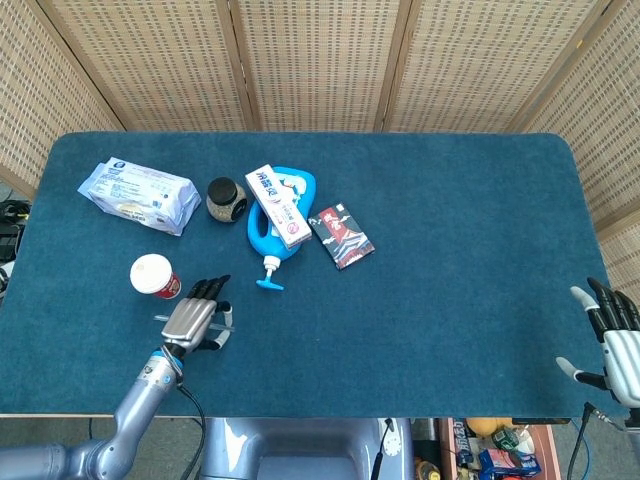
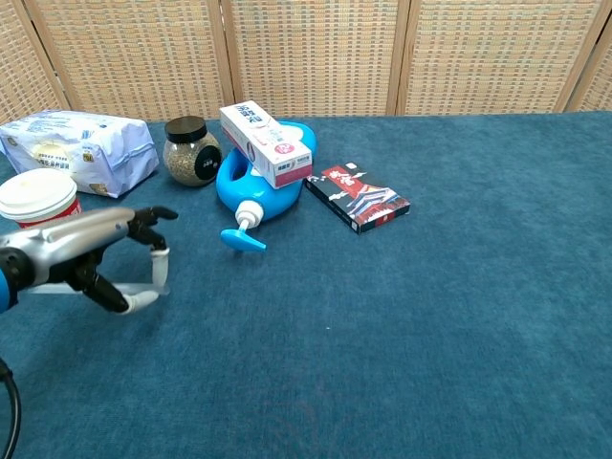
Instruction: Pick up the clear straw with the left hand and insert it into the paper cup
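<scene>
**Left hand holds the clear straw beside the paper cup**

From the chest view we see the left hand (image 2: 91, 253) raised off the table (image 2: 430, 325), its fingers (image 2: 153, 215) curled around the clear straw (image 2: 124, 288), which lies level in its grip. The head view shows the same hand (image 1: 195, 318) from above, just right of and nearer than the paper cup (image 1: 153, 275), with the straw (image 1: 168, 318) poking out to the left as a faint pale line. Only the head view shows the right hand (image 1: 612, 340), at the table's near right corner, holding nothing, its fingers spread.

The table is covered in dark blue-green carpet-like cloth, and woven wicker screens (image 1: 320, 60) in wooden frames stand behind it.

The cup is red with a white lid and carries pale characters we cannot read. Farther back lie a pale blue packet (image 1: 139, 195), a dark-lidded glass jar (image 1: 227, 198), a blue pump bottle (image 1: 275, 235) on its side with a white and pink box (image 1: 278, 206) resting on top, and a black box (image 1: 342, 236) with red and white print. Their writing is too small for us to read.
</scene>
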Motion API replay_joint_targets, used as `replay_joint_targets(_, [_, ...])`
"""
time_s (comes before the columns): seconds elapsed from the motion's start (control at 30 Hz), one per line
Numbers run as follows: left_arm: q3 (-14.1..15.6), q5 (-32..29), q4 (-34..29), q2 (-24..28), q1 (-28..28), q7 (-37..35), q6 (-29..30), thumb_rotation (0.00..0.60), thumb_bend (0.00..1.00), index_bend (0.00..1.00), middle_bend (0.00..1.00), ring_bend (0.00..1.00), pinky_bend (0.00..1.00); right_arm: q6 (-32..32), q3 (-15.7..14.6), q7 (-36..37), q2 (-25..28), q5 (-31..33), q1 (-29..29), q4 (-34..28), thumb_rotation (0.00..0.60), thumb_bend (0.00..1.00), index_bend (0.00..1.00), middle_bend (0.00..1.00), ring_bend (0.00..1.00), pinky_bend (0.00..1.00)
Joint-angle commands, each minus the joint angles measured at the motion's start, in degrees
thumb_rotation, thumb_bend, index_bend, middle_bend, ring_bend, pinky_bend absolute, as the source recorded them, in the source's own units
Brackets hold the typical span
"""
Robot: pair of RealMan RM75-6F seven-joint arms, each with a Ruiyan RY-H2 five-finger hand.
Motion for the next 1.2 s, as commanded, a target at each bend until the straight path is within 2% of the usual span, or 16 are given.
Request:
replay_joint_targets(0.03, [-1.4, 9.5, -3.4, 2.6, 1.9, -11.1, 2.6, 0.6, 0.41, 0.58, 0.0, 0.0, 0.0, 0.1, 0.0, 0.0, 0.0, 0.0, 0.0, 0.0, 0.6, 0.0, 0.0, 0.0, 0.0, 0.0])
replay_joint_targets(0.13, [-2.3, 14.7, -4.9, 4.4, 2.9, -19.9, 4.0, 0.6, 0.41, 0.58, 0.0, 0.0, 0.0, 0.2, 0.0, 0.0, 0.0, 0.0, -0.1, 0.0, 0.6, 0.0, 0.0, 0.0, 0.0, 0.0])
replay_joint_targets(0.23, [-4.1, 21.1, -7.3, 8.0, 4.1, -33.5, 6.6, 0.6, 0.41, 0.58, 0.0, 0.0, 0.0, 0.3, 0.0, -0.1, 0.0, -0.1, -0.1, -0.1, 0.6, 0.0, 0.0, 0.0, 0.0, 0.0])
replay_joint_targets(0.37, [-6.1, 25.7, -6.2, 9.9, 5.6, -44.2, 11.8, 0.6, 0.41, 0.58, 0.0, 0.0, 0.0, 0.3, 0.0, -0.3, 0.0, -0.1, -0.2, -0.1, 0.6, 0.0, 0.0, 0.0, 0.0, 0.0])
replay_joint_targets(0.57, [-8.6, 25.3, -6.8, 15.1, 6.9, -58.9, 13.3, 0.6, 0.41, 0.58, 0.0, 0.0, 0.0, 0.2, 0.0, -0.6, -0.2, 0.0, -0.1, -0.1, 0.6, 0.0, 0.0, 0.0, 0.0, 0.0])
replay_joint_targets(0.73, [-11.1, 24.3, -4.5, 18.4, 7.9, -75.5, 14.2, 0.6, 0.41, 0.58, 0.0, 0.0, 0.0, -0.4, 0.1, -1.3, -0.5, 0.4, 0.2, 0.0, 0.6, 0.0, 0.0, 0.0, 0.0, 0.0])
replay_joint_targets(1.1, [-10.9, 22.7, 3.3, 22.3, 8.6, -89.6, 10.4, 0.6, 0.41, 0.58, 0.0, 0.0, 0.0, -1.8, 0.7, -1.7, -1.0, 2.2, 0.7, 0.6, 0.6, 0.0, 0.0, 0.0, 0.0, 0.0])
replay_joint_targets(1.2, [-10.2, 23.8, 5.4, 23.5, 8.8, -96.5, 9.3, 0.6, 0.41, 0.58, 0.0, 0.0, 0.0, -1.5, 1.1, -2.3, -1.3, 2.5, 0.7, 0.9, 0.6, 0.0, 0.0, 0.0, 0.0, 0.0])
